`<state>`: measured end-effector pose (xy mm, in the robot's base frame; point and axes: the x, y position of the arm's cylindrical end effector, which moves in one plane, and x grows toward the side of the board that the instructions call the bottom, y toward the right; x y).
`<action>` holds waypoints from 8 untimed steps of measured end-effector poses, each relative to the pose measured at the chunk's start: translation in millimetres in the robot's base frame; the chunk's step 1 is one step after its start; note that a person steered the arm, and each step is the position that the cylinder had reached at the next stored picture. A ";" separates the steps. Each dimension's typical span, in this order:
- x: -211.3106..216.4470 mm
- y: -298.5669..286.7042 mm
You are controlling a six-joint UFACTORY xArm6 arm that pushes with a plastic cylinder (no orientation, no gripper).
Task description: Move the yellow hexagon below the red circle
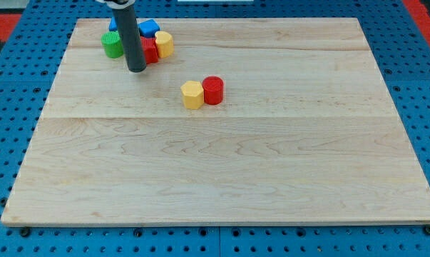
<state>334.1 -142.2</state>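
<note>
While the wooden board is lying flat across the blue pegboard surface, my tip is resting on the wood near the view's top left. I carry no jaws at all, only a straight dark rod, so nothing is being held or clamped; the tip is simply touching the board.

Just behind and around the rod, a small cluster of blocks is crowding together. A green block, round-looking, is sitting to the view's left of the rod. A blue block is showing above the rod's right side, a red block is peeking out just right of the rod, and a second yellow block is leaning against that red one on its right. The rod is covering part of this cluster, so the shapes there are probably not safe to name, and whether the tip is touching the red block I cannot tell.

Well apart from the cluster, toward the board's middle, the yellow hexagon is sitting just to the view's left of the red circle, the two touching side by side. My tip is standing up and to the view's left of the hexagon, clear of it.
</note>
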 end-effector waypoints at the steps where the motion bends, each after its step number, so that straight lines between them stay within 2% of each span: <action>1: 0.0 1.7; 2: 0.0 19.5; 3: -1.9 79.6; 4: -25.9 139.1; 5: -43.0 155.8; 7: -50.3 156.9; 8: -24.7 154.4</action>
<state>309.4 12.1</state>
